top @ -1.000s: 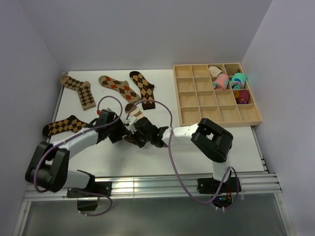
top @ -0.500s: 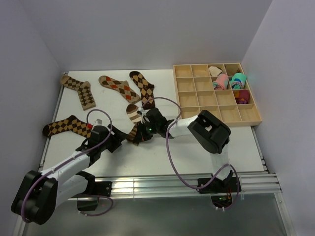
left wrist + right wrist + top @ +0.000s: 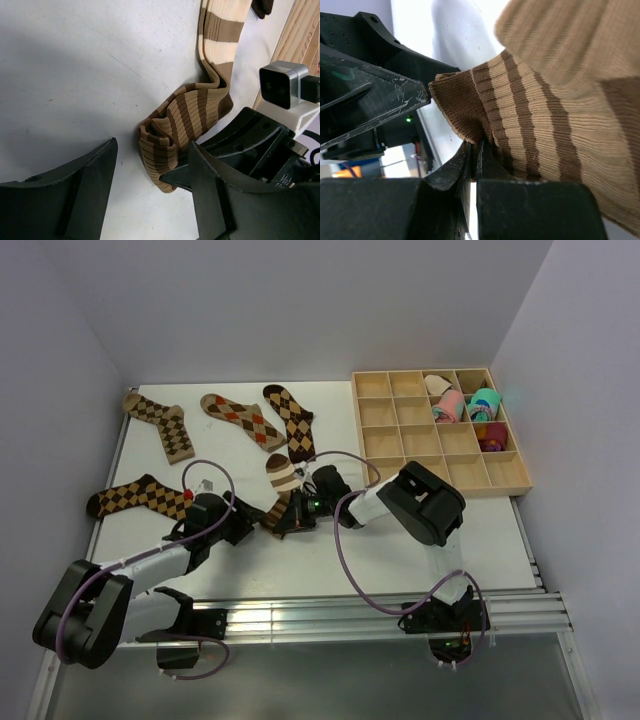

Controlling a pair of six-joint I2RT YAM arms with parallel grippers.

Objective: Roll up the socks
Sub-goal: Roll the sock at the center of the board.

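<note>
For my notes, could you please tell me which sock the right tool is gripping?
The striped sock: the right tool pinches its folded end; the four argyle socks lie flat elsewhere.

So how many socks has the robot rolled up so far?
Four rolled socks sit in the organizer. The striped sock is partly folded: the right gripper pinches its bunched end while the left gripper stands open around it. Four argyle socks lie flat on the table, untouched.
</note>
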